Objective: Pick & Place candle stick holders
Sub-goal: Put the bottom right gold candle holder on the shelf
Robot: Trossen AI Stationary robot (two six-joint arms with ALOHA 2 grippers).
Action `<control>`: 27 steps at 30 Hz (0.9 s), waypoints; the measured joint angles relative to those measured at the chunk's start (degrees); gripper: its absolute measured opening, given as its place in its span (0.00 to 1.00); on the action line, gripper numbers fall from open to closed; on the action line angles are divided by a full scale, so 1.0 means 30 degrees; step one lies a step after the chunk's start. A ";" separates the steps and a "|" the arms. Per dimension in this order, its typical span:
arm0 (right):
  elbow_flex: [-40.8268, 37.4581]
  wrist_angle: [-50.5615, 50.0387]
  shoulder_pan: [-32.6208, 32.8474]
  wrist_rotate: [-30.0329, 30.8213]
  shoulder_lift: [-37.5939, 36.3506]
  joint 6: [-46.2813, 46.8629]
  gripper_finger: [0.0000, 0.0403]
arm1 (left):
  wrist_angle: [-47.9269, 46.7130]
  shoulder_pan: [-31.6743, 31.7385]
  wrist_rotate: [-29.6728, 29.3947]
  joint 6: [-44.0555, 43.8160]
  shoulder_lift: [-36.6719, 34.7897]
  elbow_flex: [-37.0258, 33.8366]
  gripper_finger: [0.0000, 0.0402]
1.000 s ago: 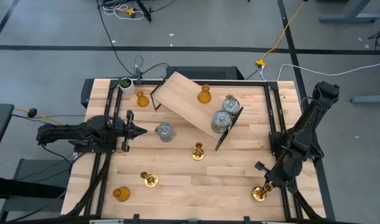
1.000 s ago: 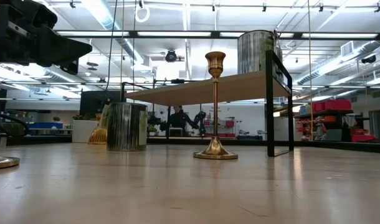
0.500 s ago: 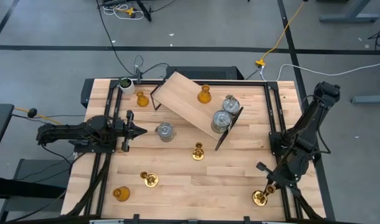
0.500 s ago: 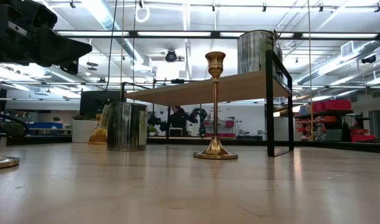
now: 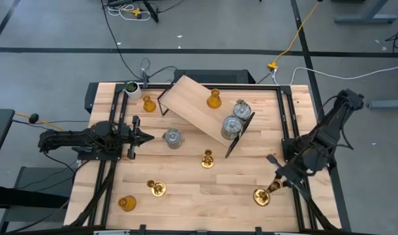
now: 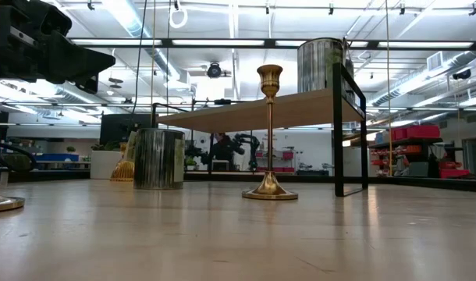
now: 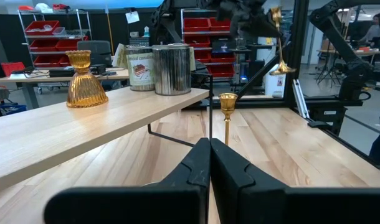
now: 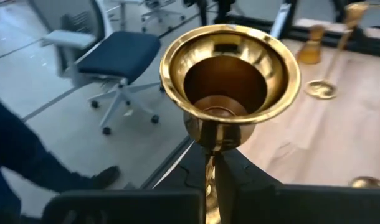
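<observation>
Near the table's front right corner, the right gripper (image 5: 275,186) is clamping a brass candle stick holder (image 5: 261,196); left gripper (image 5: 145,137) is waiting, closed, empty.

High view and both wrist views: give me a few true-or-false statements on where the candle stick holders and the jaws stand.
1. The right gripper has its jaws shut on a brass stick. True.
2. The wooden shelf carries one amber glass holder and two silver cylinders. True.
3. The left gripper holds a silver cylinder. False: its jaws are shut on nothing, short of the cylinder on the table.
4. All three brass sticks lie on the shelf. False: none does.
</observation>
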 joint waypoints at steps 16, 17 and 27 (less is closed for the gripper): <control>0.4698 -0.0525 -0.4164 0.0013 0.4053 -0.0128 0.02 | 0.0000 -0.0001 -0.0007 0.0000 0.0000 -0.0001 0.03; 0.5016 -0.0531 -0.4499 0.0007 0.4380 -0.0248 0.02 | 0.0000 0.0004 -0.0003 0.0000 0.0000 0.0001 0.03; 0.8961 -0.1407 -0.7451 0.0022 0.7646 -0.0372 0.02 | -0.0004 -0.0003 -0.0004 0.0000 0.0000 -0.0001 0.03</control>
